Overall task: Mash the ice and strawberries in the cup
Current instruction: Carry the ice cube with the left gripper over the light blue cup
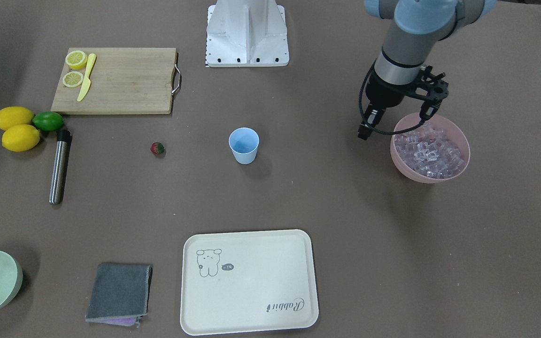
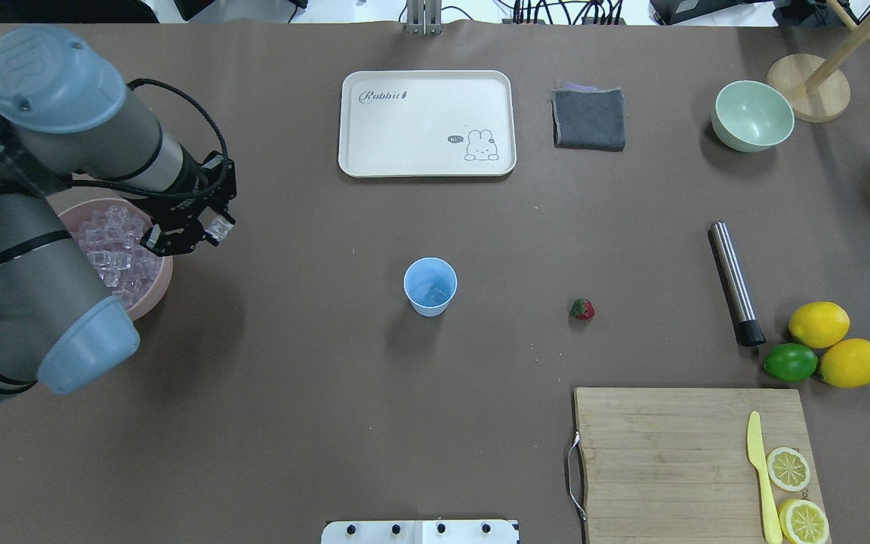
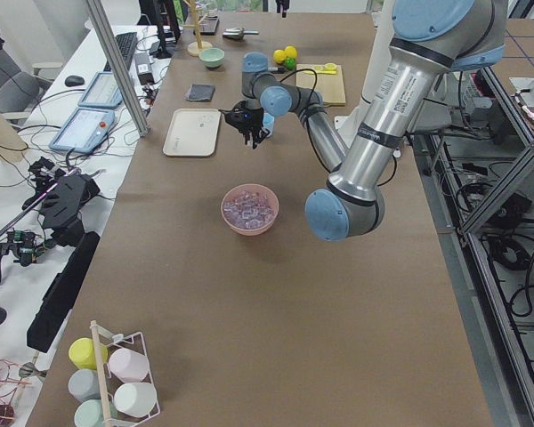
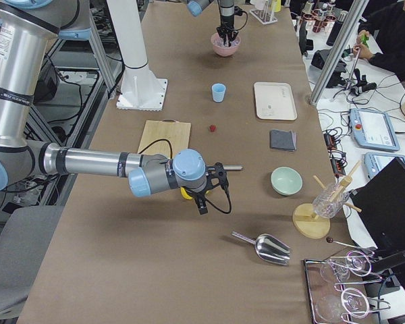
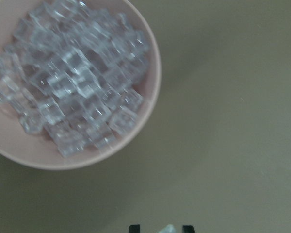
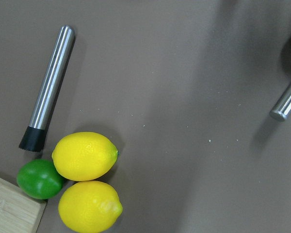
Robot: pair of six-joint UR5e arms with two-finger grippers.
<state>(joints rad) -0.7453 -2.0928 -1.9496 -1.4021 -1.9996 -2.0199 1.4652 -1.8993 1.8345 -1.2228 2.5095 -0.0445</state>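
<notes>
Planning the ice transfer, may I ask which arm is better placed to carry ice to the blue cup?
Left: its pincer hangs beside the pink bowl of ice, seemingly gripping a piece; the right arm is by the lemons.

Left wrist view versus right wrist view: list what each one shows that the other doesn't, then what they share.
Only the left wrist view: the pink bowl heaped with ice, and the left fingers at the bottom edge with a pale piece, likely ice, between them. Only the right wrist view: a steel muddler, two lemons, a lime, a cutting board corner and a metal handle end. Both: the brown table.
</notes>
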